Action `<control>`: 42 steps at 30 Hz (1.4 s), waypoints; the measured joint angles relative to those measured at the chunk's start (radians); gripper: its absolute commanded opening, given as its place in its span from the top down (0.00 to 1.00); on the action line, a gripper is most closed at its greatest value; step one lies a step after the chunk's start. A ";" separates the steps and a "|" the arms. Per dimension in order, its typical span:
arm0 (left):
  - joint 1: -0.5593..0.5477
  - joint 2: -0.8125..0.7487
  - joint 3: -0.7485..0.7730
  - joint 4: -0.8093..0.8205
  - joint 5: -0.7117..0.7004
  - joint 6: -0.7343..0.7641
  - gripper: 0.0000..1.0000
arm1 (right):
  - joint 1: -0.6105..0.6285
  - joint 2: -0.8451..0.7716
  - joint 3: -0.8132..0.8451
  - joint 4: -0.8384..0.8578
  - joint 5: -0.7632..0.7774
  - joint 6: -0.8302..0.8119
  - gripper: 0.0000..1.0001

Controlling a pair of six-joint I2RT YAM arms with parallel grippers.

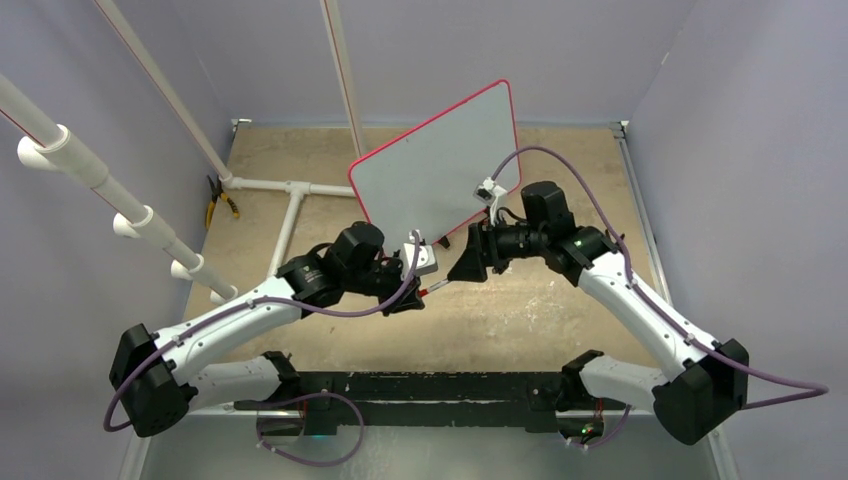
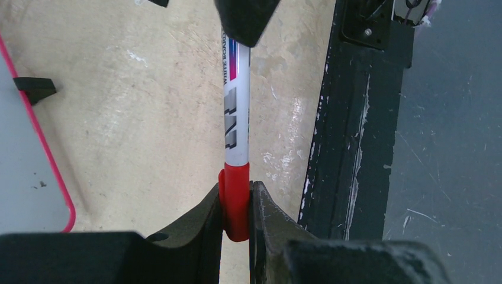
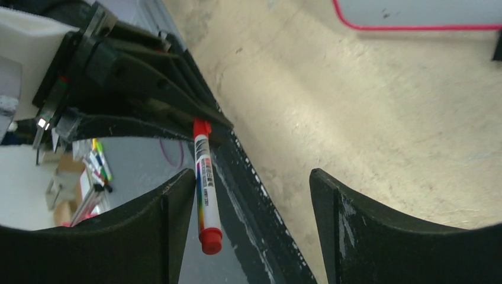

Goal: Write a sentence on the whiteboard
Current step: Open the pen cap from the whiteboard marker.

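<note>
The left tool (image 2: 236, 198) is clamped shut on one red end of a marker (image 2: 237, 118). In the left wrist view, the marker's white printed barrel runs straight up the frame from those jaws. Its upper part is hidden behind a dark finger of the right tool at the top edge.

The right tool (image 3: 251, 177) has its jaws wide apart. In its own view the marker hangs between the two fingers, close against the one at lower left and well apart from the one at lower right. I cannot tell whether the marker touches the nearer finger. The marker's other red end shows low in that frame.

In the overhead view the whiteboard (image 1: 440, 170) stands tilted at upper centre, its red rim around a pale surface. Both tools meet just below its lower edge, over the bare tan bench (image 1: 540, 310). In the left wrist view the board's rounded corner sits at the left edge, well apart from the marker, with a small black foot (image 2: 35, 87) beside it.
</note>
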 measured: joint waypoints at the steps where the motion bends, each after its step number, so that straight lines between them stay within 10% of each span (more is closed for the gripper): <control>1: 0.000 0.006 -0.001 -0.002 0.008 0.006 1.00 | 0.003 0.009 0.000 -0.020 -0.016 -0.018 0.31; 23: -0.001 0.067 -0.005 -0.005 0.029 0.023 1.00 | 0.068 0.079 -0.005 -0.045 -0.150 -0.080 0.56; 32: -0.001 0.069 -0.005 -0.006 0.041 0.023 1.00 | 0.074 0.079 -0.005 -0.040 -0.148 -0.074 0.99; 42: -0.011 0.052 -0.032 0.030 0.033 0.045 1.00 | 0.077 0.056 -0.003 -0.071 -0.126 -0.080 1.00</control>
